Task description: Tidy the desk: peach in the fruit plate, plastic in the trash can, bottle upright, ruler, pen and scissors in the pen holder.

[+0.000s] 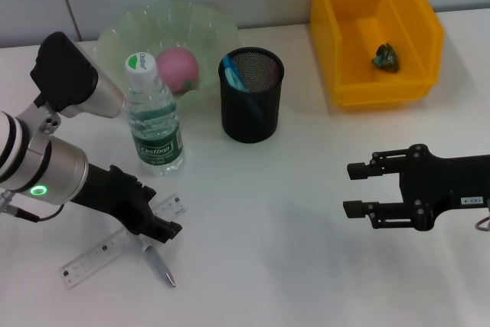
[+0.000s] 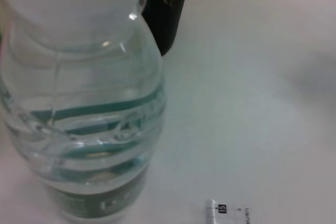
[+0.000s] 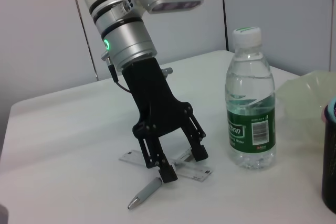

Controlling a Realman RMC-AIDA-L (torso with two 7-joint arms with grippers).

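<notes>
**Left gripper down over ruler and pen, right idle**

Left gripper [image 1: 157, 229] is low at the table, fingers spread, straddling the clear ruler [image 1: 115, 246] and the silver pen [image 1: 158, 266]. In the right wrist view one fingertip [image 3: 167, 173] sits at the pen's upper end; can't tell whether it actually touches. Nothing is clamped.

Right gripper [image 1: 354, 189] hovers over bare table on the right side, jaws apart, holding nothing.

Task items:
- Bottle [image 1: 153, 124] is upright, cap on, just in front of the fruit plate [image 1: 122, 32] and beside the pen holder [image 1: 252, 96].
- Peach [image 1: 179, 69] is in the fruit plate.
- Pen holder is black mesh, with something blue [image 1: 233, 70] inside. Can't tell what it is.
- Yellow bin [image 1: 373, 28] is at the far right, with a crumpled greenish piece [image 1: 385, 57] on its floor.
- Ruler lies flat at a slant, and the pen crosses it near the gripper.
</notes>
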